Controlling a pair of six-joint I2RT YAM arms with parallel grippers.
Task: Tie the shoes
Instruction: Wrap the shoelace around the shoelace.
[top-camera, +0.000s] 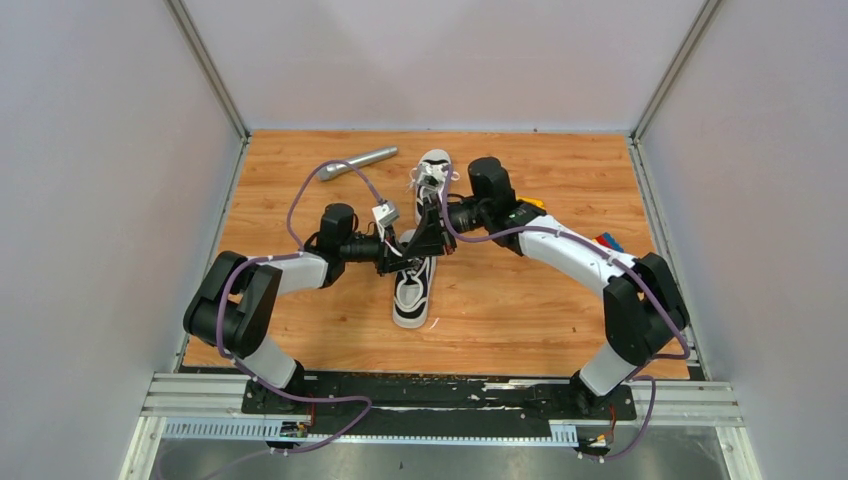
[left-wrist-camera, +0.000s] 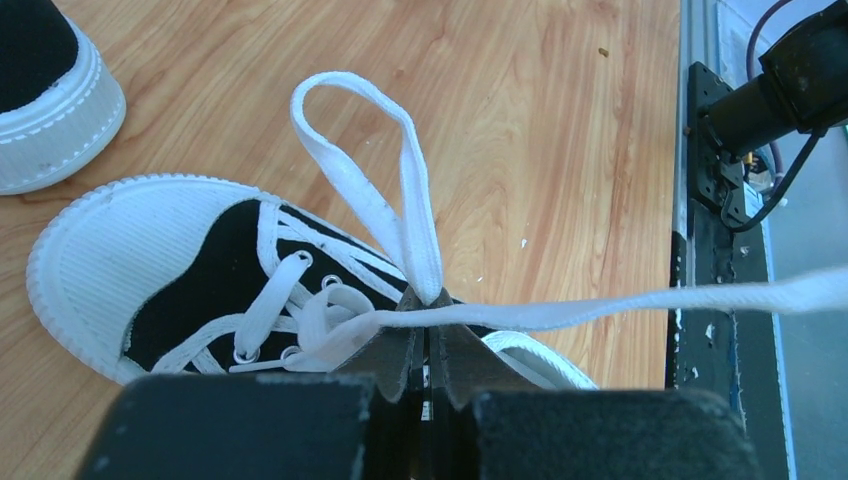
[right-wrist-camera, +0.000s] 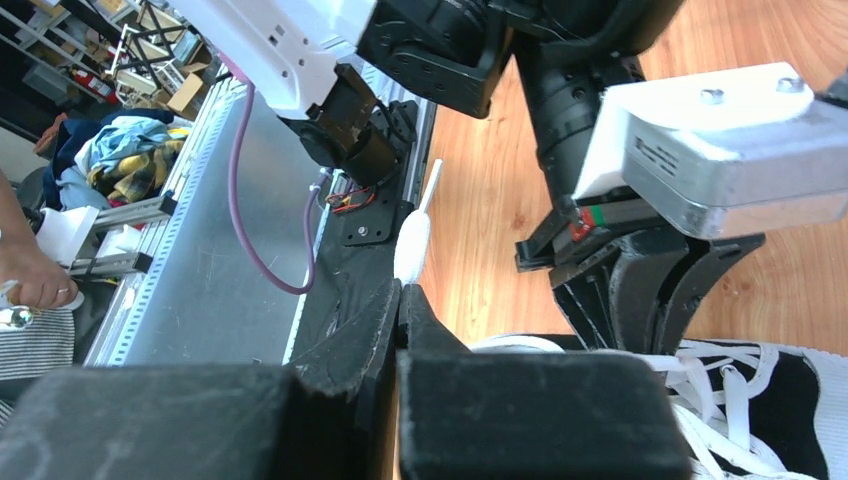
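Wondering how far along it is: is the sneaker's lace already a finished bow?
No, the left gripper pinches a single loop while another lace strand runs off straight.

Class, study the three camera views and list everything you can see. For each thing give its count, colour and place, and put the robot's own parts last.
low-top canvas sneakers: two, black and white with white rubber toe caps; one mid-table under the grippers, the other behind it toward the far edge.
white flat laces: on the near sneaker, one loop and one strand pulled taut.
grey metal cylinder: one, far left of the table.
red and blue items: right table edge, partly hidden by the right arm, count unclear.
wooden table: one, light brown.
left gripper: black, shut on the loop's base.
right gripper: black, shut on a lace end.
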